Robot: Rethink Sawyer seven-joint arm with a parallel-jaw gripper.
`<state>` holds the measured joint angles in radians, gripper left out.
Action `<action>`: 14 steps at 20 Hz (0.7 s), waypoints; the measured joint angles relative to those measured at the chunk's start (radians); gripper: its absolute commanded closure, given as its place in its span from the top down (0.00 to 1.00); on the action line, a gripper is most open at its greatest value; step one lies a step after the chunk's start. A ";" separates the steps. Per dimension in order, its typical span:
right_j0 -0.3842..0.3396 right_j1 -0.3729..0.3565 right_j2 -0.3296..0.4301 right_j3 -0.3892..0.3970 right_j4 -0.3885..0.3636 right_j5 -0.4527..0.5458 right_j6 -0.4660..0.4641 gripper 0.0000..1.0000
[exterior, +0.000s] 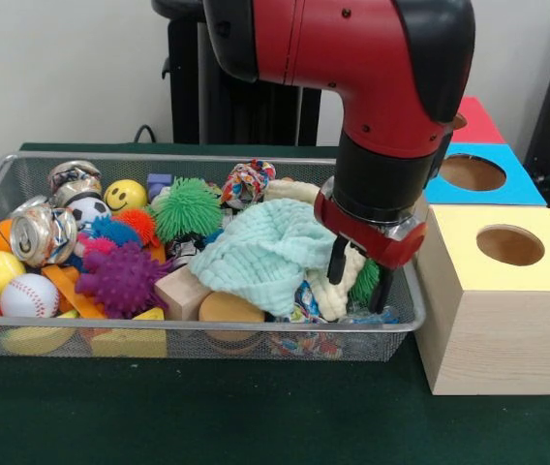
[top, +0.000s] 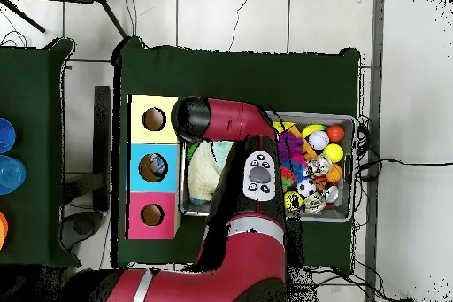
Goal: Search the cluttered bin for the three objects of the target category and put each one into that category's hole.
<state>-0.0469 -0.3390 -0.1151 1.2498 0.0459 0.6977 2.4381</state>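
Hovering at the wire bin's [exterior: 396, 325] box end, my claw [exterior: 360, 276] hangs with fingers spread, gripping nothing, tips by the cream rope. Beside the bin stands the yellow-topped box [exterior: 469, 320], with the blue box [exterior: 507, 189] behind it. From overhead my arm [top: 239, 130] hides the claw, though the pink box's [top: 137, 228] hole shows.

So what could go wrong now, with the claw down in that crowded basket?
The claw sits open beside the mint cloth and cream rope, so it may snag soft fabric and drag neighbours out. It is also close to the basket's wire wall and might bump it.
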 measured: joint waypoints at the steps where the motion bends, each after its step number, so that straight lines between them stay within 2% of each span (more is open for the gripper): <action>1: 0.001 0.004 -0.002 0.000 0.003 -0.004 0.000 1.00; 14: 0.043 0.030 -0.038 -0.012 0.080 -0.031 0.000 1.00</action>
<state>-0.0035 -0.3087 -0.1532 1.2383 0.1256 0.6671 2.4381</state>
